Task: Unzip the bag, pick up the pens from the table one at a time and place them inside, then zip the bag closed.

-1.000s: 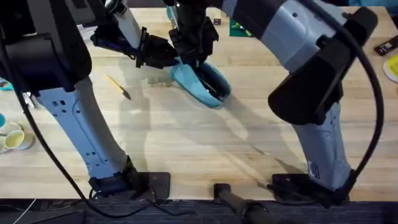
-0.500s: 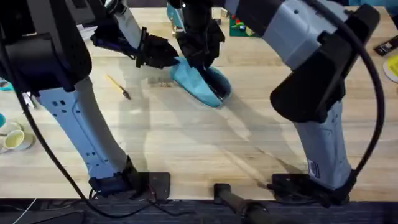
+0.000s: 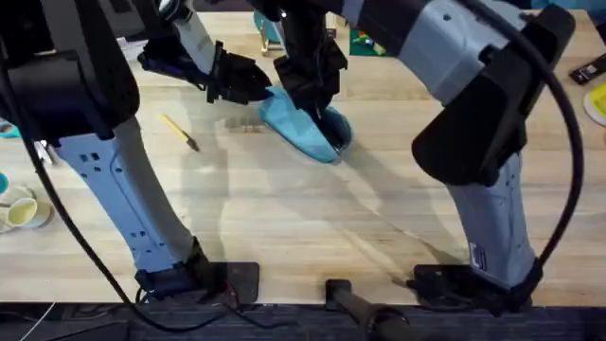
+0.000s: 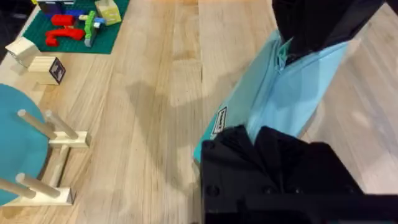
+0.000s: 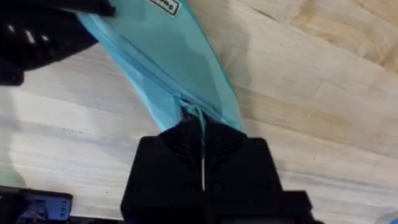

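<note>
The light blue-teal bag [image 3: 301, 128] lies slanted on the table [image 3: 284, 218] at the far middle. My left gripper [image 3: 258, 87] is shut on the bag's far-left end; in the left wrist view the black fingers [image 4: 236, 146] pinch the fabric of the bag [image 4: 280, 93] beside a small label. My right gripper [image 3: 317, 102] hangs over the bag's middle. In the right wrist view it [image 5: 201, 127] is shut on the zipper pull [image 5: 198, 115] along the bag's [image 5: 168, 56] seam. The pens are out of view.
A thin yellow stick with a dark tip [image 3: 180, 133] lies left of the bag. Behind it are a green mat with coloured blocks [image 4: 74, 28], small wooden blocks [image 4: 46, 65] and a teal disc on a wooden stand [image 4: 25, 143]. Cups [image 3: 19, 208] sit at the left edge.
My right gripper has slid a little to the right and nearer along the bag's zipper line. The left gripper has kept its hold in place.
</note>
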Controlling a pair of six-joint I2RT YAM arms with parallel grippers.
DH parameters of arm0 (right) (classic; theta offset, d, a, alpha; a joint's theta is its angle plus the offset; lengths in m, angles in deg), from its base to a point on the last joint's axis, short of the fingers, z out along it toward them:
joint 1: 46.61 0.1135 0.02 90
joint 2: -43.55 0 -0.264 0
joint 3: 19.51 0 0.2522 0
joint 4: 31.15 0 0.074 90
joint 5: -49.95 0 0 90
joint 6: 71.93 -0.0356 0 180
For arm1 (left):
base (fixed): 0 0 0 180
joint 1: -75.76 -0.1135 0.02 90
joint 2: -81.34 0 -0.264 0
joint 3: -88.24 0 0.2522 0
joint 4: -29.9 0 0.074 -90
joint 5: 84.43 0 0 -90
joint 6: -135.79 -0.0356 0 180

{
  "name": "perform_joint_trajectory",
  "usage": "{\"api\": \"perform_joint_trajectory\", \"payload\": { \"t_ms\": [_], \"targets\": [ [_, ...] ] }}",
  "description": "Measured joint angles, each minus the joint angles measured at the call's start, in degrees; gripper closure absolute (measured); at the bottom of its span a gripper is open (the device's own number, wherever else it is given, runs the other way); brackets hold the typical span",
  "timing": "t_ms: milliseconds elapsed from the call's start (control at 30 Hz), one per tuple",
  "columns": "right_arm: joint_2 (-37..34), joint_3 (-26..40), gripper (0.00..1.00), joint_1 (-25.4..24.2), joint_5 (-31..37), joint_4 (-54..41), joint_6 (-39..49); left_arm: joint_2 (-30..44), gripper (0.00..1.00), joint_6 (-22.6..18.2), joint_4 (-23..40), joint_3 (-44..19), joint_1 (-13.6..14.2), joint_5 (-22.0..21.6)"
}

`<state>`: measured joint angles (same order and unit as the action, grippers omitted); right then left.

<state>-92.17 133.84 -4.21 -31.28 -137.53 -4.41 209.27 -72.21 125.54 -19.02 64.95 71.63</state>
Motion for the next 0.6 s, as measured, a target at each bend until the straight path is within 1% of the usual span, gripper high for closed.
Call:
{"api": "perform_joint_trajectory", "payload": {
  "t_ms": [367,500,600],
  "targets": [
    [0.10,-0.45,0.966,-0.07,0.00,-0.02,0.02,-0.01,0.959,0.00,0.07,0.00,0.02,-0.02],
    [1.16,-3.59,0.966,-0.15,0.01,-0.02,0.03,0.00,0.959,0.00,0.17,0.00,0.00,-0.04],
    [3.43,-7.64,0.966,-0.27,0.03,0.43,0.00,-0.01,0.959,0.00,0.17,0.00,0.00,-0.03]
  ]
}}
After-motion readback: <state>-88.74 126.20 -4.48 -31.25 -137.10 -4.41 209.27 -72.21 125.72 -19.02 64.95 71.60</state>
